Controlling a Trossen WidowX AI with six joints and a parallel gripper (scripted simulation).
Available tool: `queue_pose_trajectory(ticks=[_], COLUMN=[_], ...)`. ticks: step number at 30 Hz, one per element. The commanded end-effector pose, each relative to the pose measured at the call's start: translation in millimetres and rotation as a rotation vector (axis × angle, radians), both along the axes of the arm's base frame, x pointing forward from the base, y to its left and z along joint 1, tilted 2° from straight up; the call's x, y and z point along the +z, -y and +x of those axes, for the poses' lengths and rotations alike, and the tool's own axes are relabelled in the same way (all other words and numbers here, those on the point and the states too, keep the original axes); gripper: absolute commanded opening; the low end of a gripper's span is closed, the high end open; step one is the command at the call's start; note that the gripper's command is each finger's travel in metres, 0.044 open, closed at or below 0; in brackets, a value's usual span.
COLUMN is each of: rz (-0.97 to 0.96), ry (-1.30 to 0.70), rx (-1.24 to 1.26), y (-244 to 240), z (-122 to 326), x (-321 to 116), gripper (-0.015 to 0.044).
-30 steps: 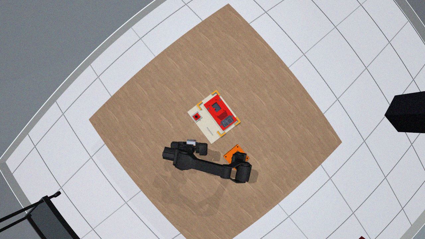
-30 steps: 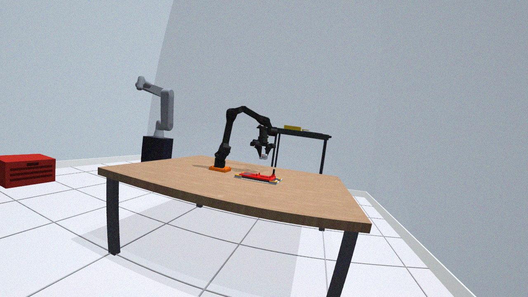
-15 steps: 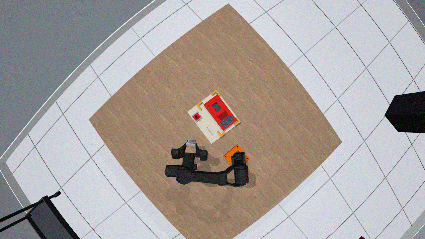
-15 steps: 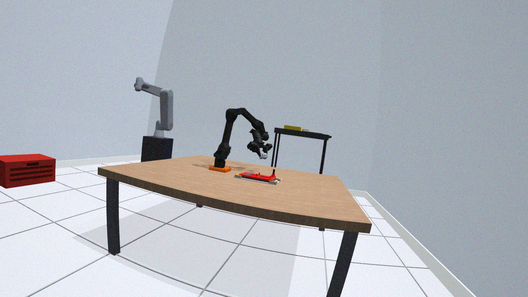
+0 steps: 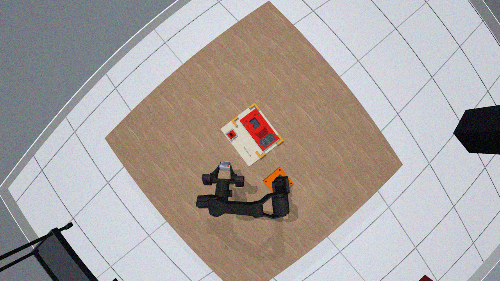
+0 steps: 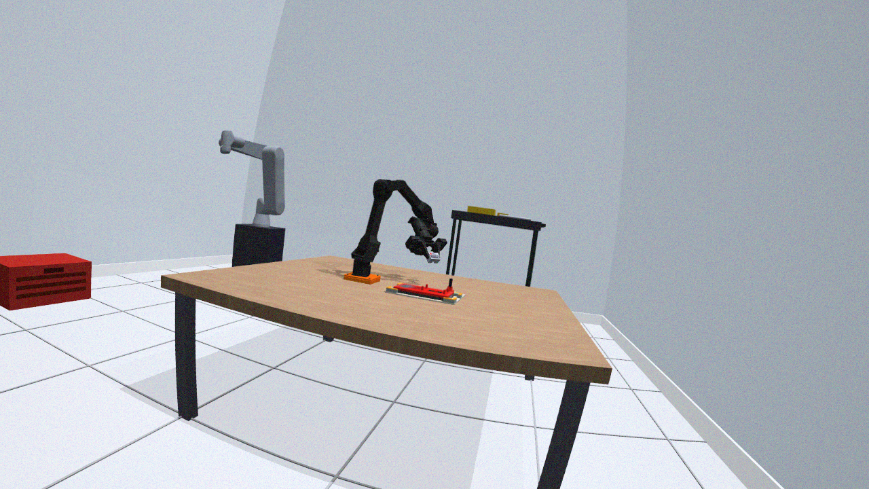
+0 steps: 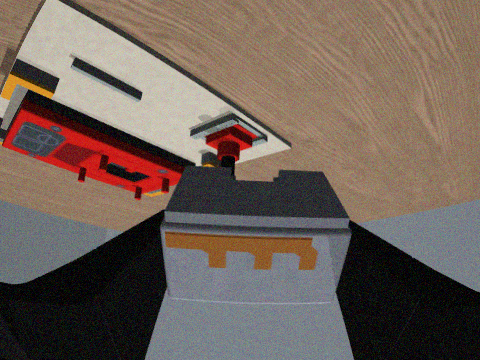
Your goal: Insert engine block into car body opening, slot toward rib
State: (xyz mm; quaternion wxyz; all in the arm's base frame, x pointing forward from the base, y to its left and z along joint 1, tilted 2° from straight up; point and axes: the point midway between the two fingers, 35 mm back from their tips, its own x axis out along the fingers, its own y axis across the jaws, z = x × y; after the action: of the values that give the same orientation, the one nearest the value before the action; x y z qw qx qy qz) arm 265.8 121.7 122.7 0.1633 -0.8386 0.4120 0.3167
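Note:
My gripper (image 5: pixel 224 167) (image 6: pixel 434 254) (image 7: pixel 253 226) is shut on the grey engine block (image 5: pixel 224 164) (image 6: pixel 434 257) (image 7: pixel 254 234), which has an orange notched mark on its side and a dark top. I hold it in the air above the table, short of the board's near corner. The red car body (image 5: pixel 258 126) (image 6: pixel 417 290) (image 7: pixel 80 150) lies on a cream board (image 5: pixel 244 146) (image 7: pixel 134 60) with orange corner marks. Its dark rectangular opening (image 5: pixel 255 122) faces up, clear of the block. The wrist view shows the body far to the left.
A red button on a small stand (image 5: pixel 231 134) (image 7: pixel 228 140) sits on the board's left part, just ahead of the block. My orange base plate (image 5: pixel 272 176) (image 6: pixel 362 278) is on the wooden table (image 5: pixel 314 104). A black side table (image 6: pixel 497 221) stands behind.

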Motion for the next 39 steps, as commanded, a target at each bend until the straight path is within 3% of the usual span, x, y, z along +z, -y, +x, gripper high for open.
queue_pose_trajectory(ticks=[1,39], rz=[-0.042,-0.043], ry=[0.024,0.025], rx=[0.002,0.002], y=[0,1], z=[-1,0], x=[-10,-82], gripper=[0.0,0.0])
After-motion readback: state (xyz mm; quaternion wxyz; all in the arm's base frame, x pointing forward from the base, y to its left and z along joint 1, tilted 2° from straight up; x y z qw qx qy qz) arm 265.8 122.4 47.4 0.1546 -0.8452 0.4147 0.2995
